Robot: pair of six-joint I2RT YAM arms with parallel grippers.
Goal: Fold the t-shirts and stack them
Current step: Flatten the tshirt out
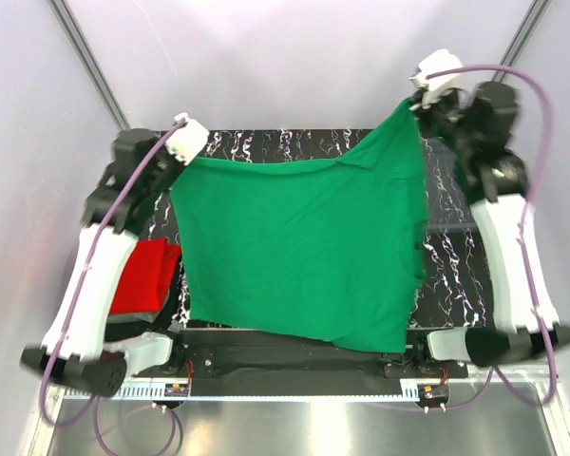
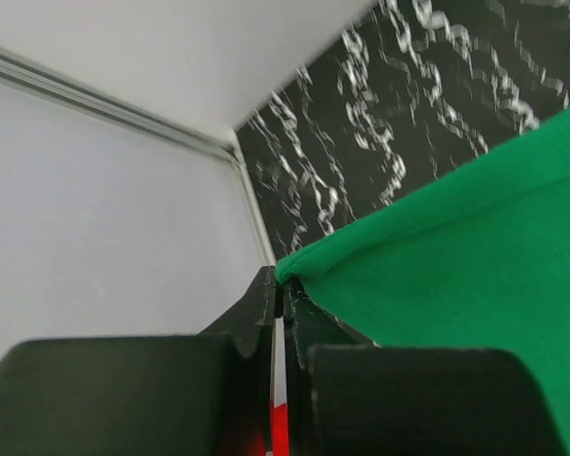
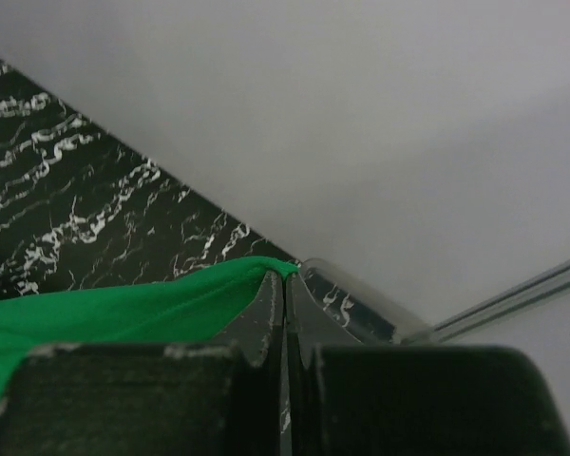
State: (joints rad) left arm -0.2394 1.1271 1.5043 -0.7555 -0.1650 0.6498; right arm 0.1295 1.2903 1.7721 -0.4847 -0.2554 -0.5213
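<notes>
The bright green t-shirt (image 1: 304, 247) hangs spread wide above the black marble table (image 1: 266, 142), stretched between both arms. My left gripper (image 1: 179, 161) is shut on its far left corner, and the left wrist view shows that corner (image 2: 456, 266) pinched at my gripper's tips (image 2: 285, 280). My right gripper (image 1: 413, 103) is shut on the far right corner and held higher. The right wrist view shows the green cloth (image 3: 123, 309) running off to the left from the closed tips (image 3: 287, 274). A folded red t-shirt (image 1: 144, 275) lies at the table's left, with a grey edge (image 1: 133, 319) beneath it.
White walls close in the table on three sides, with metal rails (image 1: 90, 62) in the far corners. A clear curved plastic rim (image 3: 361, 299) shows just beyond my right gripper's tips. The arm bases (image 1: 294, 356) sit along the near edge, on either side of the shirt's lower hem.
</notes>
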